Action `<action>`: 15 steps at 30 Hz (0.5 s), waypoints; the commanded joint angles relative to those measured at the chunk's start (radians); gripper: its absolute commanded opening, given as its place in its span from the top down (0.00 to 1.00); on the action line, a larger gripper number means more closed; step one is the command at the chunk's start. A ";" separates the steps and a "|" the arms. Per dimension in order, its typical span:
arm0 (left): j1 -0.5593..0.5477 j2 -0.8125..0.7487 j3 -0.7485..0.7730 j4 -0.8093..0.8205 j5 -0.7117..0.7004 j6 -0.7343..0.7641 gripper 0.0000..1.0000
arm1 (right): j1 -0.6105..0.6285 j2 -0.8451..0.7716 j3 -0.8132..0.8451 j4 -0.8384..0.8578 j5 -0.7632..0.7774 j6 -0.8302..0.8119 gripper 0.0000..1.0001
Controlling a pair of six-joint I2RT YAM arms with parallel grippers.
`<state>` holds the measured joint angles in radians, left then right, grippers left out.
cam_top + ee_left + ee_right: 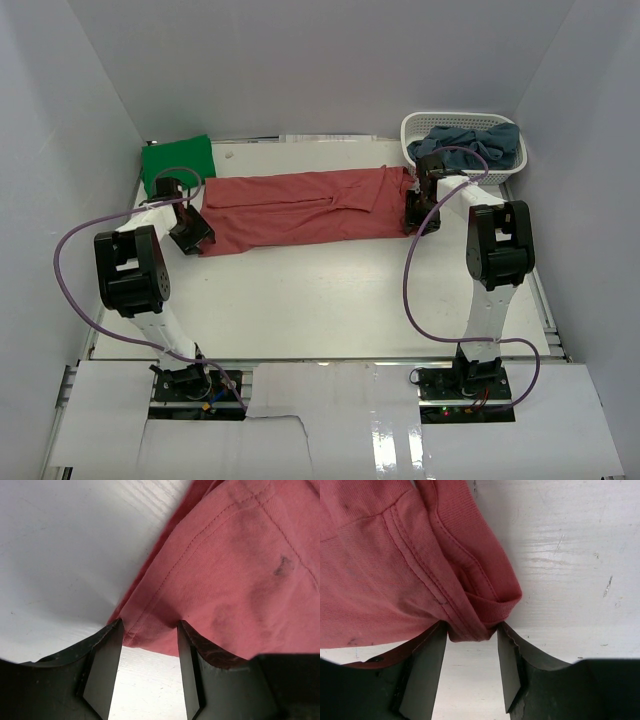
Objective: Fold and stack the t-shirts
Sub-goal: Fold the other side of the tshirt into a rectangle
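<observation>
The salmon-red t-shirt (300, 210) lies long and flat on the counter (320, 300). It is soft, light and floppy, so take it by its corners. The left gripper (150, 627) is spread around a hem corner. The right gripper (471, 627) has a thick fold between its fingers; I cannot tell if it squeezes.

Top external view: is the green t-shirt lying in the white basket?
No, the green t-shirt lies folded on the table at far left; the basket at far right holds grey-blue cloth.
</observation>
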<state>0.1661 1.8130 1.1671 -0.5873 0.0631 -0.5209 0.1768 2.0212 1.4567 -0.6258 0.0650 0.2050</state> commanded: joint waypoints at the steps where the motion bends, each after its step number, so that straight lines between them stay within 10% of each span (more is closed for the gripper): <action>1: 0.000 -0.030 -0.014 -0.046 -0.045 -0.001 0.42 | -0.010 0.002 0.030 0.003 0.007 -0.009 0.50; 5: -0.004 0.003 -0.007 -0.052 -0.048 0.002 0.46 | -0.010 0.013 0.033 0.003 0.009 -0.010 0.71; 8: -0.002 0.017 -0.006 -0.054 -0.095 -0.001 0.72 | -0.011 0.022 0.036 0.000 0.018 -0.010 0.90; 11: -0.002 0.023 -0.010 -0.052 -0.112 -0.001 1.00 | -0.011 0.022 0.031 -0.006 0.030 -0.012 0.92; 15: -0.004 0.043 -0.012 -0.057 -0.121 0.002 1.00 | -0.013 0.016 0.031 -0.021 0.044 -0.018 0.92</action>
<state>0.1635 1.8198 1.1671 -0.6197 0.0006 -0.5278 0.1768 2.0228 1.4628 -0.6266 0.0662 0.2012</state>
